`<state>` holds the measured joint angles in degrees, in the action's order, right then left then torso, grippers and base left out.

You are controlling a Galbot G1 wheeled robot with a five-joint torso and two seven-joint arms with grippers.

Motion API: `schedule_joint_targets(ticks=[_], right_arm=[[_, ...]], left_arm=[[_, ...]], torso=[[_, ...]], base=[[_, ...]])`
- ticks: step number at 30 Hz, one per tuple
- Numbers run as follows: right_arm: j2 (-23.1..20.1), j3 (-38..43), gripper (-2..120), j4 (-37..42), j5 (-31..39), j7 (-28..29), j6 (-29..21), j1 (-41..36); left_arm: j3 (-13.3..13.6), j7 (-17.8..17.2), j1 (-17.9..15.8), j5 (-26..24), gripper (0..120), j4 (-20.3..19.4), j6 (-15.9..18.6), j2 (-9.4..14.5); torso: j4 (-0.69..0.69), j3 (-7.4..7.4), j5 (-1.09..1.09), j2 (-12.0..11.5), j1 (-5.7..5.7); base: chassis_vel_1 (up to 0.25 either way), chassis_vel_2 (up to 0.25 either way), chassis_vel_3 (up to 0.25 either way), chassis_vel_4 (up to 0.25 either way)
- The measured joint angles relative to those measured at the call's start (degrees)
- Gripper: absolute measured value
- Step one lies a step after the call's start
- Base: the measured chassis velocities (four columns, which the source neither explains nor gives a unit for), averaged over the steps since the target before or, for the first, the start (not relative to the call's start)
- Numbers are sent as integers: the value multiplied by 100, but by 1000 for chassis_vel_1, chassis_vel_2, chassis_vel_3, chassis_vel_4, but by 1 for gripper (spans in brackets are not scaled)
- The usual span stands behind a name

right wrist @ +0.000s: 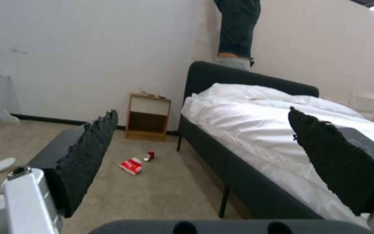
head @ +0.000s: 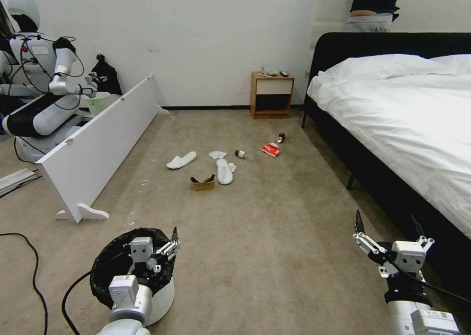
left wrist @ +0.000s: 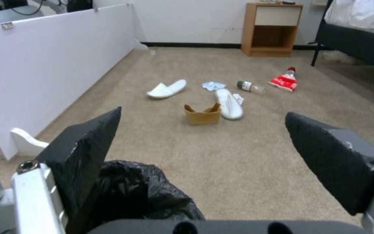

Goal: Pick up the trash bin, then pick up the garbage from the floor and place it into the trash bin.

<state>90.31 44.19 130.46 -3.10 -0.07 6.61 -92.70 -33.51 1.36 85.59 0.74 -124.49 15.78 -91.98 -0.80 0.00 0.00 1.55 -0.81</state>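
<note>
Trash bin (head: 164, 296) stands upright, mouth up, under left gripper (head: 167, 249)

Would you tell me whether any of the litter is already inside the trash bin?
No, the trash bin holds none; the slippers, cardboard scrap and red snack packet lie on the carpet.

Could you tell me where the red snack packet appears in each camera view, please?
Head view: red snack packet on the carpet beside the red can.
Left wrist view: packet far right of the litter.
Right wrist view: packet on the floor.
Shared landmark: wooden nightstand.
</note>
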Motion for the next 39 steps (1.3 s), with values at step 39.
schedule_joint_targets(ticks=[39], right_arm=[[-352,219,100,-124,333,140,15,29]], left_arm=[[-1680,-1266,-262,-2754,100,-455,2217,1413]], torso=[[0,0,-1,0,0]], base=[[0,0,0,0]])
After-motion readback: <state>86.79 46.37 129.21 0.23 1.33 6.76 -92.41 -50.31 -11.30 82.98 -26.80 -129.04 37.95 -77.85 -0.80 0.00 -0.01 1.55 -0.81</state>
